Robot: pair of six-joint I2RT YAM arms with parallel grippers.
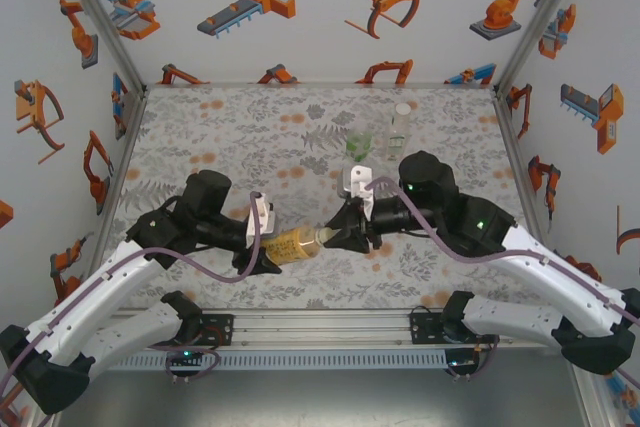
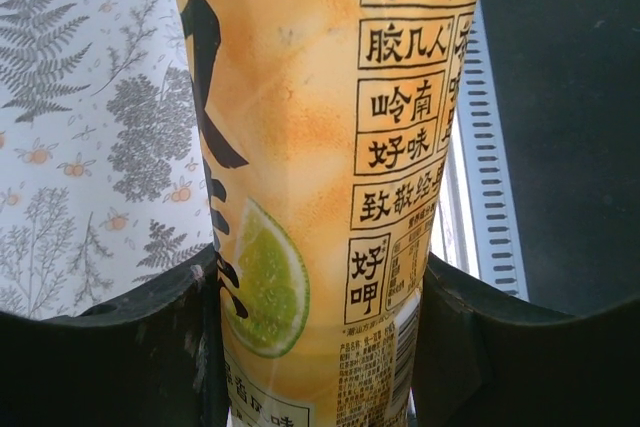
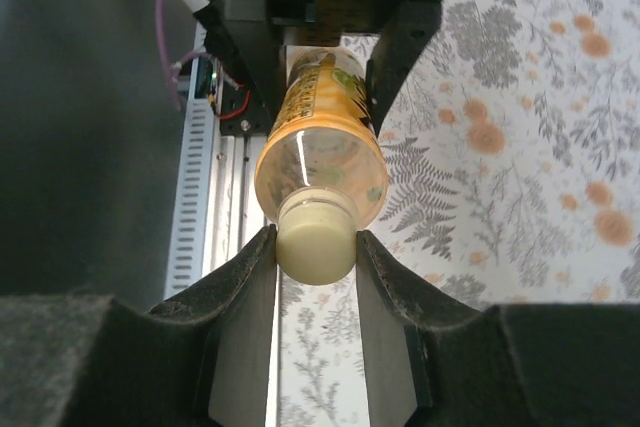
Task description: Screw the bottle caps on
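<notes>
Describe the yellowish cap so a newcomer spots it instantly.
In the air above the front half of the floral mat, the left gripper holds the amber bottle sideways. The yellowish cap sits on its neck, pinched by the right gripper. It is pale and opaque against clear amber plastic and black fingers.

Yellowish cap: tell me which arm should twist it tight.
Right. The right gripper pinches the yellowish cap at the neck; the left gripper clamps the amber bottle by its body, likely steadying it.
</notes>
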